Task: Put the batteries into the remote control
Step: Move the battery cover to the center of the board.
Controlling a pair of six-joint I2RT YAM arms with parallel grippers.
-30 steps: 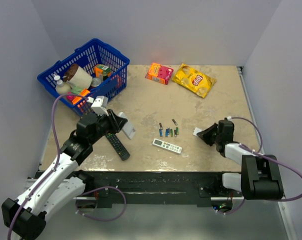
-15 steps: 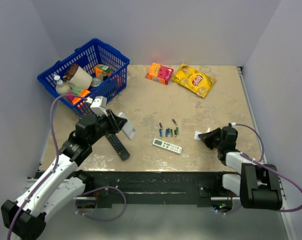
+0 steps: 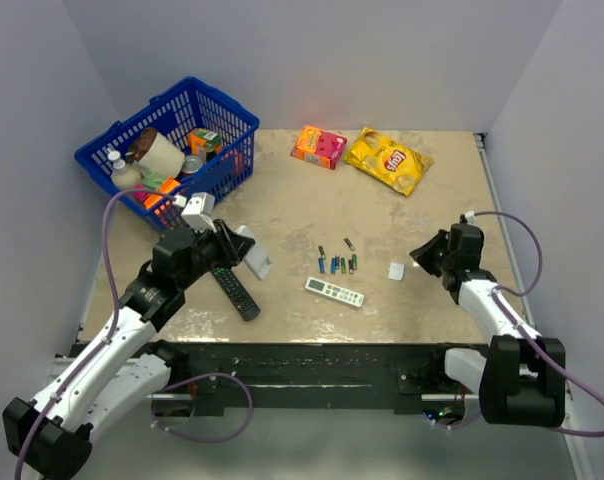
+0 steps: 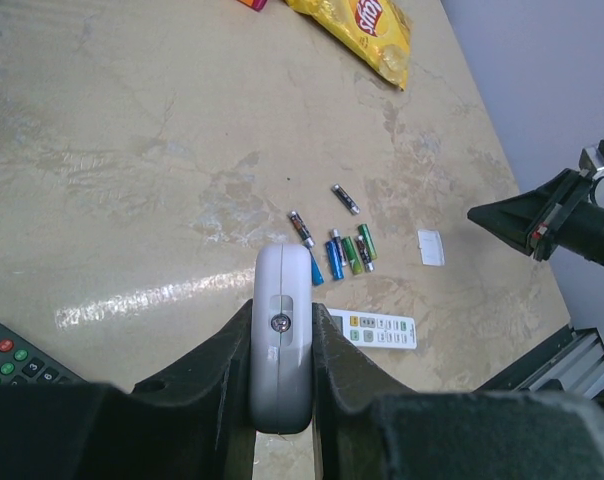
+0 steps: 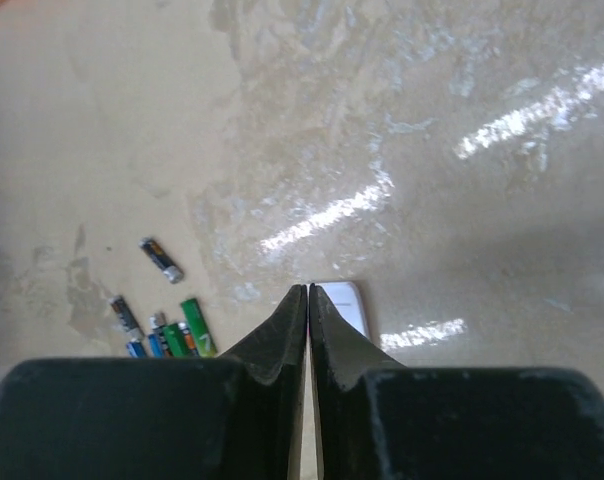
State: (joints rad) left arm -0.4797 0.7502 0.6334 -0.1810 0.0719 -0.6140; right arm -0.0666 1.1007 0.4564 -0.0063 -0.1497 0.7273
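My left gripper is shut on the short, wide white remote control and holds it edge-on above the table; in the left wrist view the remote is clamped between both fingers. The batteries, blue, green and dark, lie in a small cluster at the table's middle, and also show in the left wrist view and the right wrist view. My right gripper is shut and empty, its tips just near of a small flat white cover lying on the table.
A slim white remote lies just near of the batteries. A long black remote lies under my left arm. A blue basket of groceries stands at the back left. An orange box and a yellow chips bag lie at the back.
My right gripper has drawn back to the right and away from the small white cover, which lies on the table. The left arm has not moved.
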